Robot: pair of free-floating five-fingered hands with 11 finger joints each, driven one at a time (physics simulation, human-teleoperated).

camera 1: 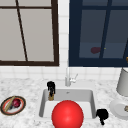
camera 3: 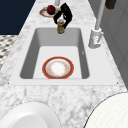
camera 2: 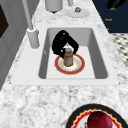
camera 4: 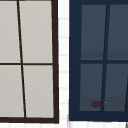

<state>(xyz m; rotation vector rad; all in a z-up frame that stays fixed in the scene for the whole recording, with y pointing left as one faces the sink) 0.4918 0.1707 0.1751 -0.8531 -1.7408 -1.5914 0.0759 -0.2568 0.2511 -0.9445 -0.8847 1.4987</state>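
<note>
Left hand (camera 1: 51,86) above the left part of the sink (camera 1: 41,105), fingers curled round a small brown jar (camera 1: 51,96) and holding it from the top. In the left side view, same hand (camera 2: 62,42) over the jar (camera 2: 68,57), seen in line with a red-rimmed plate (camera 2: 78,66) on the sink floor. In the right side view, jar (camera 3: 60,27) up at the far end of the basin, well apart from the plate (camera 3: 58,68), so held in the air and not resting on it. Right hand (camera 1: 102,115) idle at the right front corner of the sink, fingers curled, holding nothing. Large red ball (camera 1: 67,114) in front of the basin. Faucet (camera 1: 68,77) behind the sink. Dark-rimmed plate with a red fruit (camera 1: 16,103) on the left counter. White plate (camera 1: 117,108) on the right counter, grey pot (camera 1: 123,82) just behind.
</note>
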